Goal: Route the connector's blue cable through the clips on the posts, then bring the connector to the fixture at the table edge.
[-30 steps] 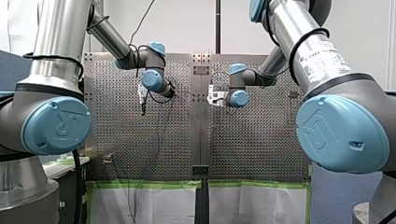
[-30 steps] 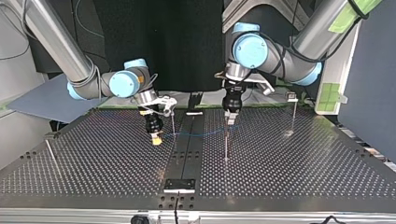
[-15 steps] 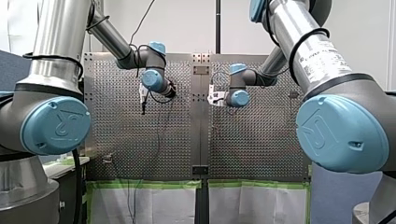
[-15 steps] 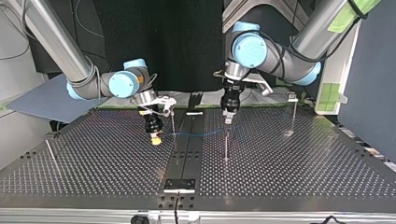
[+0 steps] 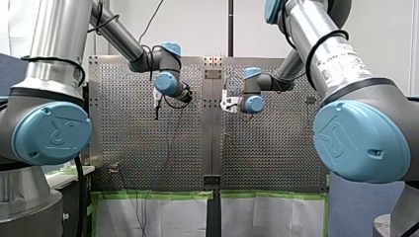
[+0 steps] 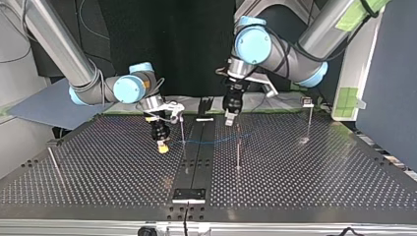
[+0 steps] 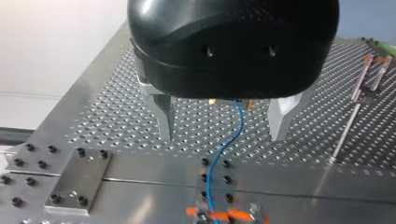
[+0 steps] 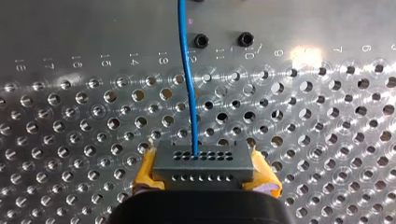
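Table: perforated metal (image 6: pixel 314 172) ran under both arms, with a dark backdrop behind them in the top view.
Right gripper: my right gripper (image 8: pixel 205 176) was clamped on the connector (image 8: pixel 204 162) — its yellow pads (image 8: pixel 144 175) pressed against the grey block's two ends.
Connector: it sat gripped between those pads, its face of small holes turned away from the wrist, low over the table; whether it touched the surface could not be told.
Blue cable: the blue cable (image 8: pixel 187 74) left the connector's upper row of holes and ran straight ahead of my right gripper; in the top view it reached across to a thin post (image 6: pixel 238 156) near my left gripper (image 6: pixel 229 118).
Left gripper: it hung above the table with its metal fingers (image 7: pixel 164 119) spread wide, holding nothing — the cable passed beneath the gap and touched neither finger.
Clip: an orange-marked clip (image 7: pixel 224 215) sat ahead of my left gripper, and the cable led down to it.
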Robot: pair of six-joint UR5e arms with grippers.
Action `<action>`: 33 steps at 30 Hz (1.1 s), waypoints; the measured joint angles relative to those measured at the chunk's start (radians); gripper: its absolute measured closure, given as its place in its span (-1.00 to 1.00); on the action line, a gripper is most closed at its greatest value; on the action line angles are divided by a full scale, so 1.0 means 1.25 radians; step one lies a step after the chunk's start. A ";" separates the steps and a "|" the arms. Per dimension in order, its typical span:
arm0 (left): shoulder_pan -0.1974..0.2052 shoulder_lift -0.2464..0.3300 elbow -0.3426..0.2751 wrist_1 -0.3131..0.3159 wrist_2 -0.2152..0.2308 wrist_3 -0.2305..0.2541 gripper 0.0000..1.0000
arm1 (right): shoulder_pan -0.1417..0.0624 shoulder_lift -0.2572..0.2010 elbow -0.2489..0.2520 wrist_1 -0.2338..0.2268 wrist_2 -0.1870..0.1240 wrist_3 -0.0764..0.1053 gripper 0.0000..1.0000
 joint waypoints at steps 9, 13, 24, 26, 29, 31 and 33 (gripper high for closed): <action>-0.034 -0.010 0.039 0.011 -0.060 -0.020 -1.00 | -0.001 0.000 0.000 0.000 0.000 0.000 0.98; -0.047 -0.029 0.059 0.006 -0.086 -0.020 -1.00 | -0.001 0.000 0.000 0.002 0.000 0.000 0.98; -0.088 -0.105 0.134 -0.008 -0.163 -0.008 -1.00 | -0.002 0.000 0.000 0.007 -0.001 -0.001 0.98; -0.091 -0.116 0.146 -0.009 -0.174 -0.007 -1.00 | -0.003 0.000 0.000 0.007 -0.001 -0.002 0.98; -0.092 -0.136 0.166 -0.007 -0.194 -0.007 -1.00 | -0.003 0.000 0.000 0.007 -0.001 -0.002 0.98; -0.091 -0.149 0.178 -0.006 -0.207 -0.006 -1.00 | -0.003 0.000 0.000 0.007 -0.001 -0.002 0.98; -0.089 -0.162 0.186 -0.005 -0.219 -0.006 -1.00 | -0.003 0.000 0.000 0.008 -0.001 -0.002 0.98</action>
